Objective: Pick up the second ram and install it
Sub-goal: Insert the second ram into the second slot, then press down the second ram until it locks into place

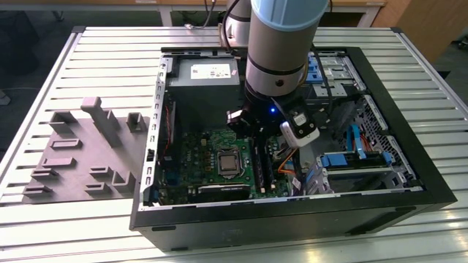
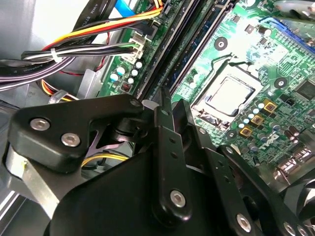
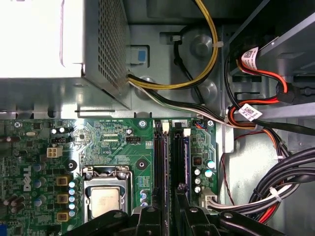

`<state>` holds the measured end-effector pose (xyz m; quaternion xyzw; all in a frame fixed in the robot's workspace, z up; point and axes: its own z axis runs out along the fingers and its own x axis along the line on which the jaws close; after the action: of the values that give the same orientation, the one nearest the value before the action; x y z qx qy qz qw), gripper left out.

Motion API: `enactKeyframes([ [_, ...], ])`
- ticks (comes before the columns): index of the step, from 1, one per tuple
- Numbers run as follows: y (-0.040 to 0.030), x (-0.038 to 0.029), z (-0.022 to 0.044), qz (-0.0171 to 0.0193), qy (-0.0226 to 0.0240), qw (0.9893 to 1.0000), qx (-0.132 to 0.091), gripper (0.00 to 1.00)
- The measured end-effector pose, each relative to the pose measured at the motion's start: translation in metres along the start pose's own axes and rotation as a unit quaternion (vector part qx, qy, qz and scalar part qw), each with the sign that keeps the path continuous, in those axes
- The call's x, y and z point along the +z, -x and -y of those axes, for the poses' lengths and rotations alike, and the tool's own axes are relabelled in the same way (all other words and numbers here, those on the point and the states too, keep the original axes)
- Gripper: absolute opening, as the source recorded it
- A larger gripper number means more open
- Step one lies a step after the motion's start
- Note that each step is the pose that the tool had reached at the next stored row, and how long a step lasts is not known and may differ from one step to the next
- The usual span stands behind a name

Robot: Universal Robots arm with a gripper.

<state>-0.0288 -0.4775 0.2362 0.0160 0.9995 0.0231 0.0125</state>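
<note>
My gripper [image 1: 257,143] reaches down into the open computer case, over the memory slots of the green board [image 1: 208,145]. In both wrist views its two black fingers [image 2: 163,118] stand almost together. They are still a little open around a thin dark strip, the second ram [image 3: 175,162]. The strip stands on edge along a black slot, right of the processor socket [image 3: 104,199]. A bluish memory stick [image 3: 186,157] sits in the neighbouring slot. The fingers [image 3: 149,216] hide the strip's lower end, so I cannot tell how deep it sits.
A grey holder [image 1: 87,153] with light grey uprights lies on the slatted table at the exterior view's left. The power supply [image 1: 205,74] stands behind the board. Bundled cables [image 3: 275,196] and blue drive brackets [image 1: 343,160] crowd the side beyond the slots.
</note>
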Motion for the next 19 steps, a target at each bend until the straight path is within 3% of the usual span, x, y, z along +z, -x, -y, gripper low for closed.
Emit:
enactKeyframes([
  [10, 0.0, -0.0002, 0.0, 0.0, -0.0001, 1.0, 0.0, 0.24],
  [12, 0.0, -0.0003, 0.0, 0.0, -0.0001, 1.0, 0.0, 0.11],
  [19, 0.0, -0.0008, 0.0, 0.0, -0.0001, 1.0, 0.0, 0.11],
])
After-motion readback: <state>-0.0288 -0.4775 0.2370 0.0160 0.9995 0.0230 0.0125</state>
